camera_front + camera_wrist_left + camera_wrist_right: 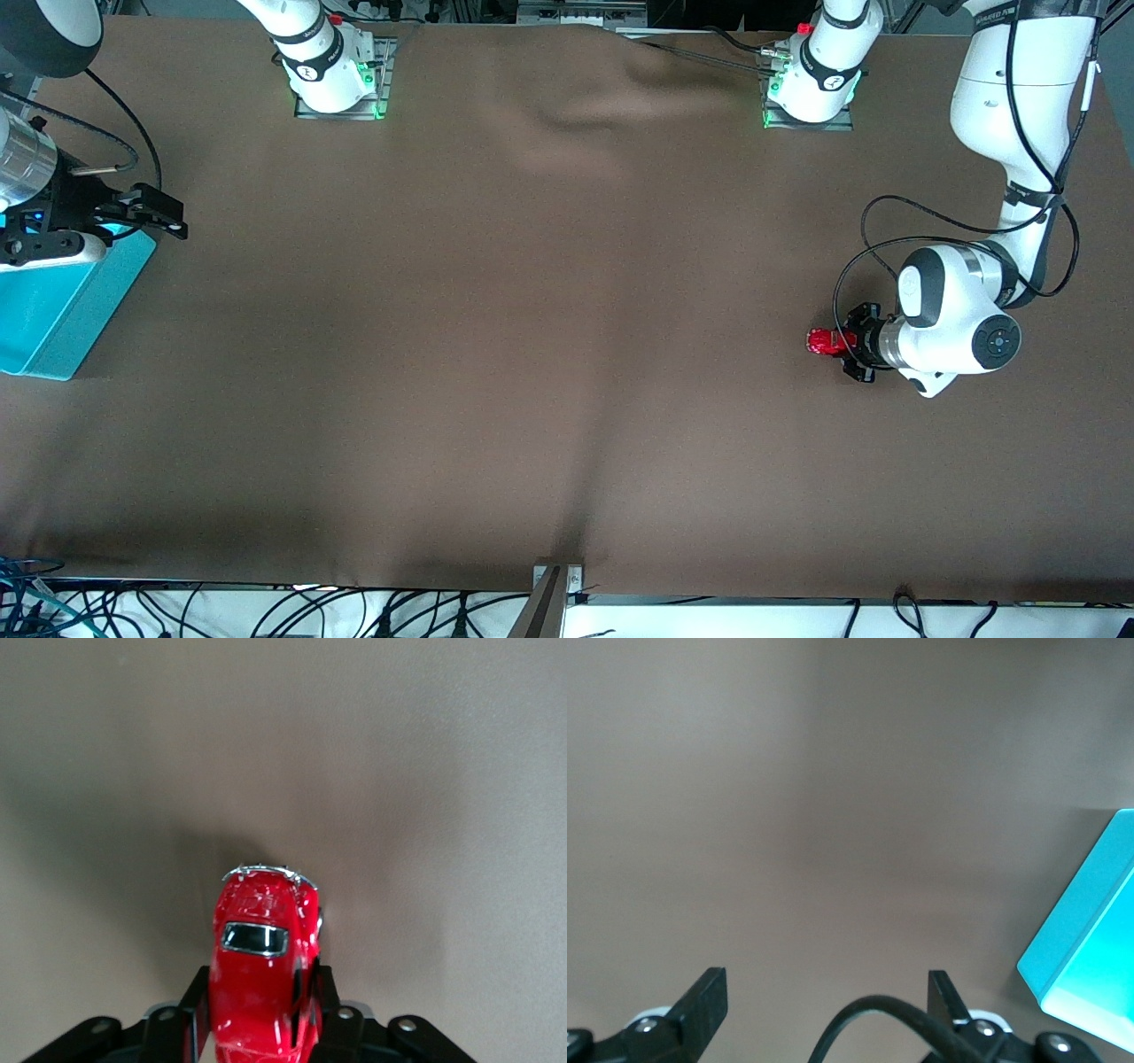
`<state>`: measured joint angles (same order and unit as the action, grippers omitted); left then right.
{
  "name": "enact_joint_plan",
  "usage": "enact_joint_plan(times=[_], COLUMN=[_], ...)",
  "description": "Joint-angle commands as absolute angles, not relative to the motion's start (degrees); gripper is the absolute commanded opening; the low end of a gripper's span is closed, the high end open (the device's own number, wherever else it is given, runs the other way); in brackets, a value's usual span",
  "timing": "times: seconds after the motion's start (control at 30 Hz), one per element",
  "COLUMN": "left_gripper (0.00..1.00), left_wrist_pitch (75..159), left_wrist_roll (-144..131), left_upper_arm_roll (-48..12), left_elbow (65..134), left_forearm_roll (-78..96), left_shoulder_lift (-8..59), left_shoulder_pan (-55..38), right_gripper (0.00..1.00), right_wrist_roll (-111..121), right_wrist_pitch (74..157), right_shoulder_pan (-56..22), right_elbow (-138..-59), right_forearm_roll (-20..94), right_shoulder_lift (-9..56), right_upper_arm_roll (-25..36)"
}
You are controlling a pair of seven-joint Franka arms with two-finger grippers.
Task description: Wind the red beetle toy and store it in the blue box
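Left gripper (842, 344) jaws clamped on the glossy red beetle toy (824, 341) at the left arm's end of the brown cloth surface (532, 354). Right gripper (151, 213) waits, jaws apart, beside the smooth turquoise blue box (62, 310) at the surface edge.

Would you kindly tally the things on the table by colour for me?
Red: 1, the toy car, gripped by the left tool.
Blue: 1, the box, at the right arm's end.
Total: 2
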<state>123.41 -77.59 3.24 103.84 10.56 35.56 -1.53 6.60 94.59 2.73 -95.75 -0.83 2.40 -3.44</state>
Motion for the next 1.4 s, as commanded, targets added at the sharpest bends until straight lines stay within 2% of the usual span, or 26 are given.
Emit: enact_joint_plan(times=[0.0, 0.23, 0.7, 1.07, 1.37], left_gripper=[0.0, 0.0, 0.0, 0.0, 0.0], left_wrist_pitch=[124.1, 123.57, 122.78, 123.49, 128.14], left_wrist_roll=[-78.57, -82.43, -95.53, -98.53, -97.82], left_upper_arm_roll=[3.16, 2.81, -2.9, -3.78, -3.78], left_elbow=[104.24, 103.36, 102.31, 101.69, 101.69], left_forearm_roll=[12.13, 12.13, 12.3, 13.97, 14.24], left_shoulder_lift=[35.42, 34.02, 33.05, 34.72, 37.0], left_shoulder_pan=[-1.85, -3.51, -7.2, -9.23, -8.79], right_gripper=[1.0, 1.0, 1.0, 1.0, 1.0], right_wrist_roll=[6.86, 6.86, 6.86, 6.86, 6.86], right_wrist_pitch=[94.57, 94.57, 94.66, 94.66, 94.66], right_shoulder_pan=[2.81, 2.81, 2.9, 2.9, 2.81], right_elbow=[-96.06, -96.06, -96.06, -96.06, -96.06], right_forearm_roll=[-0.35, -0.35, -0.35, -0.26, -0.26], right_shoulder_lift=[1.93, 1.93, 1.93, 1.93, 1.93], right_upper_arm_roll=[-3.6, -3.6, -3.6, -3.52, -3.6])
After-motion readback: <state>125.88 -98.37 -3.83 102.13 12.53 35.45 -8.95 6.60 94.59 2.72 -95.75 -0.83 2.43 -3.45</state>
